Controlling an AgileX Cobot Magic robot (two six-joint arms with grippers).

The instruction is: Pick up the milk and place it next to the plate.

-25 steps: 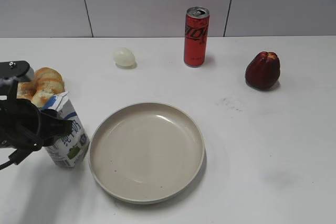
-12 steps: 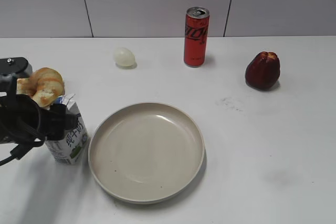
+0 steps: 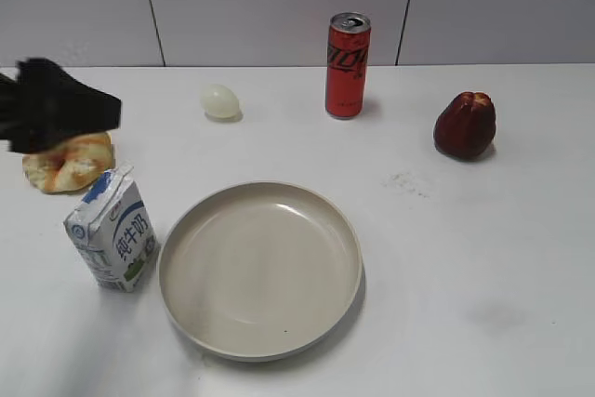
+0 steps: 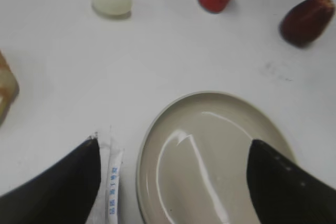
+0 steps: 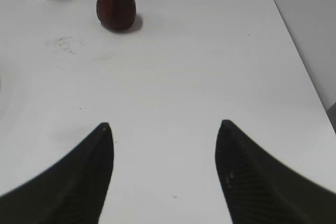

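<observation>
The milk [image 3: 112, 230], a small white carton with a blue top and blue characters, stands upright on the table just left of the beige plate [image 3: 330, 318], close to its rim. In the left wrist view the carton's top edge [image 4: 112, 182] shows beside the plate [image 4: 157, 121]. My left gripper [image 3: 88, 113] is blurred, raised above and behind the milk at the left edge. In its wrist view it is open [image 4: 173, 145] and holds nothing. My right gripper [image 5: 164, 125] is open and empty over bare table, out of the exterior view.
A croissant [image 3: 70, 163] lies behind the milk. A pale egg [image 3: 220, 100], a red can [image 3: 348, 64] and a dark red fruit [image 3: 465, 124] stand along the back of the table. The table's right edge [image 5: 299, 51] shows in the right wrist view.
My left gripper let go of the milk and rose up and back from it. The carton now stands free beside the plate. The right gripper's earlier position is not shown.
</observation>
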